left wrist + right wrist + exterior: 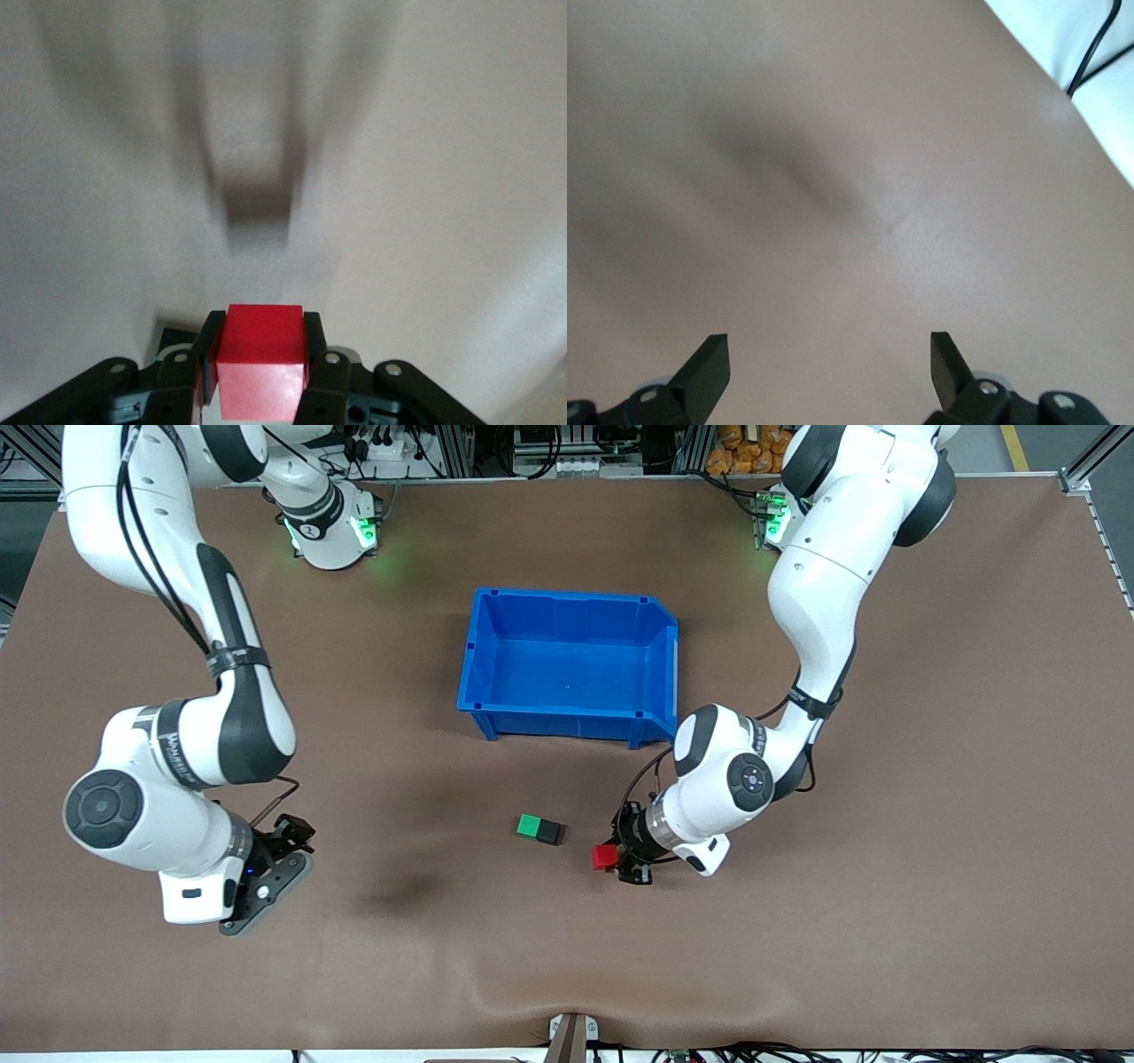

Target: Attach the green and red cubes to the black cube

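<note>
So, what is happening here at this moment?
The left gripper holds the red cube between its jaws, over the table near the green cube, which sits against the black cube. The blue bin lies farther from the camera. The right gripper moves, open, at its own end.

left gripper (614,861) largely hidden under its own wrist, red cube (260,372) clear of the picture's edge

Three cubes: green cube (530,825), black cube (550,833), red cube (604,856); one bin (567,710).
</note>
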